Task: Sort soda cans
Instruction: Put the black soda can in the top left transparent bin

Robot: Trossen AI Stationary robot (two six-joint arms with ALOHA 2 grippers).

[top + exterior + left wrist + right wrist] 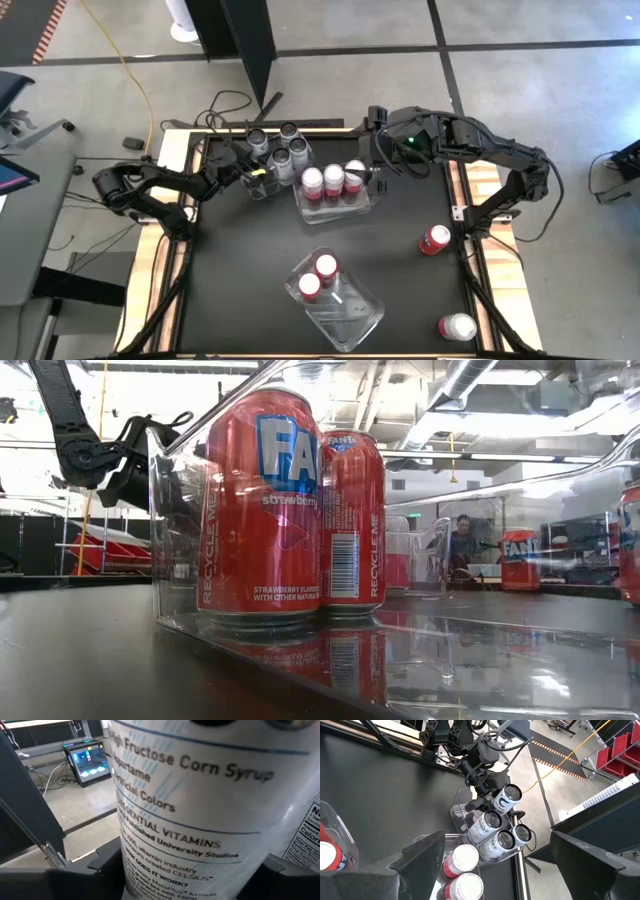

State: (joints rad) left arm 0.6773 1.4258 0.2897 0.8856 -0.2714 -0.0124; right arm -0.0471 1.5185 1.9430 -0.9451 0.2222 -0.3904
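Note:
Several white-and-grey soda cans (285, 148) stand in a clear bin (262, 188) at the table's far left. My left gripper (252, 165) reaches in level from the left and is opening around the leftmost can (507, 797), which fills the left wrist view (200, 820). Three red cans (333, 180) stand in a second clear bin (372, 200), and my right gripper (500, 865) hangs open high above them. Two more red cans (318, 275) stand in a third bin (350, 315) near the front. My left gripper has the white can's side wall (130, 865) between its two fingers (107, 860), one on each side. The fingers come level from the table's left and lie across the upright can. The can itself hides its bottom, so I cannot tell whether it stands on the bin floor.
Two loose red cans are near the right edge, one (435, 238) at mid-depth and one (457, 325) at the front. In the low view the front bin's two red cans (290, 510) block much of the table. Open black tabletop (240, 270) lies at front left.

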